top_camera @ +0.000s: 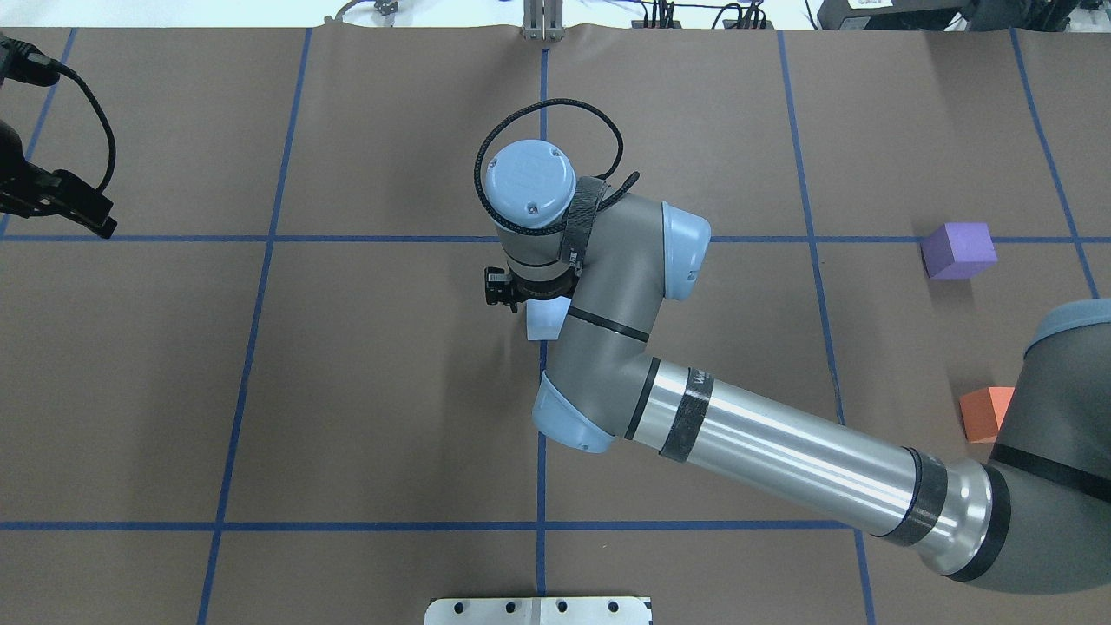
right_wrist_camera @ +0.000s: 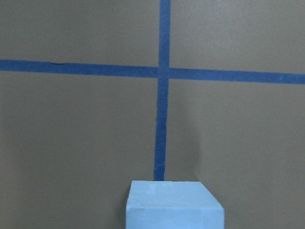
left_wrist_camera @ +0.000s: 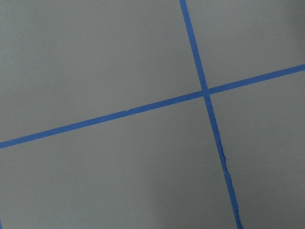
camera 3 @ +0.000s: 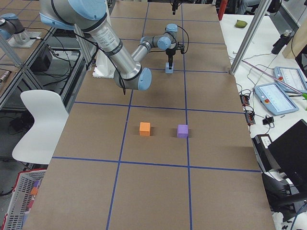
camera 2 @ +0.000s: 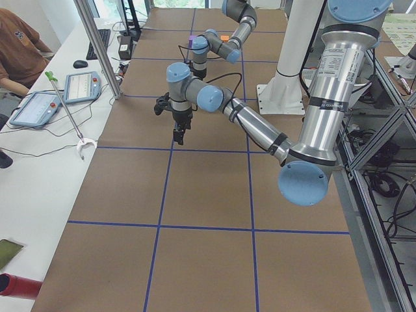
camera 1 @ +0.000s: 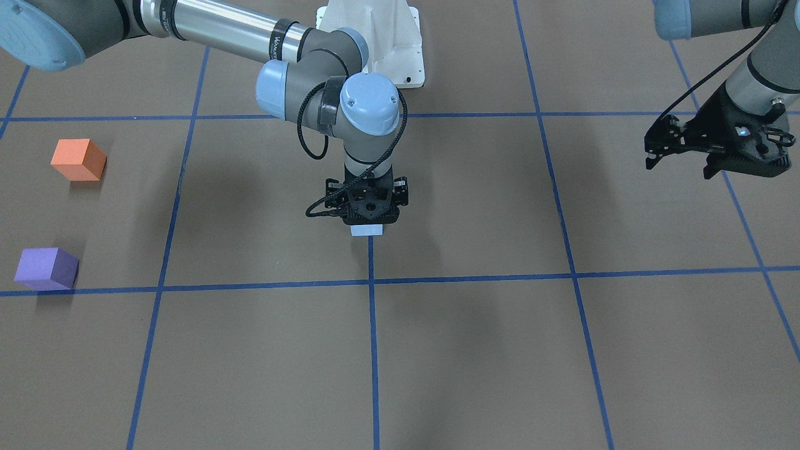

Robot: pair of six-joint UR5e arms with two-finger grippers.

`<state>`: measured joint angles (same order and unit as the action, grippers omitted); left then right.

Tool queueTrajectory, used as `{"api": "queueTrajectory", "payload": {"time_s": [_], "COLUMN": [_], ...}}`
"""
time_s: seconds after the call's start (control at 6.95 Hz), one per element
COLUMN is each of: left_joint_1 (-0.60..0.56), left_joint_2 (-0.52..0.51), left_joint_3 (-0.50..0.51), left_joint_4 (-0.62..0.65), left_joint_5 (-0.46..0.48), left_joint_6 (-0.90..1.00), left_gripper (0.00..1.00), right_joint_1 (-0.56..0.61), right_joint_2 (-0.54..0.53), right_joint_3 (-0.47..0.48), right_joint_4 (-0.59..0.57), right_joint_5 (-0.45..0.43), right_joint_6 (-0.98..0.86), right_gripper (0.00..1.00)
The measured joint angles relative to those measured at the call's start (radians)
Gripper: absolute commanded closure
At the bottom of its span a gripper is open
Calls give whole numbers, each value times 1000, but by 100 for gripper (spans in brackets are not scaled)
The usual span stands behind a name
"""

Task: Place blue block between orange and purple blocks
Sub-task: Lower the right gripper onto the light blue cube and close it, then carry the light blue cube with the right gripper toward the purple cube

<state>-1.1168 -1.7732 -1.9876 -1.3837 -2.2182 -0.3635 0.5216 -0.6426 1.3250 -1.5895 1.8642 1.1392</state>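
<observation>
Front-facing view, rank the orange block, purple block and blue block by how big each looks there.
1-2. purple block and orange block: about alike, too close to rank.
3. blue block: smallest showing, since the right gripper covers most of it.

Even, bright overhead light, soft shadows beside the blocks, sharp frames throughout.

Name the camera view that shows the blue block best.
Right wrist-mounted: the blue block sits close and unobstructed at the bottom. Front-facing and overhead show only partly hidden slivers; exterior right shows it tiny; the others, nothing.
</observation>
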Motion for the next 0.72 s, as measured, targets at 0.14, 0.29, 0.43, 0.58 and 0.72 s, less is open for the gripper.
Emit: {"api": "queueTrajectory", "payload": {"time_s": [0.14,0.29,0.43,0.58,0.72], "left_joint_1": [0,0,0,0,1], "left_joint_2": [0,0,1,1,1], "left_joint_3": [1,1,2,2,4], "left_joint_4": [0,0,0,0,0], "left_joint_5": [1,1,2,2,2], "left_joint_6": [0,0,0,0,0], "left_gripper": [0,0,0,0,0], "right_joint_1": [-1,-1,-2,-2,-2], "right_joint_2": [1,2,2,1,0], "right_joint_3": [-10,-25,-39,-46,-49], "right_joint_4": [6,24,46,58,62], "right_joint_5": [-6,-12,-15,-17,-17], "right_joint_6": [-1,-2,-2,-3,1], "right_gripper": [1,2,5,41,78]}}
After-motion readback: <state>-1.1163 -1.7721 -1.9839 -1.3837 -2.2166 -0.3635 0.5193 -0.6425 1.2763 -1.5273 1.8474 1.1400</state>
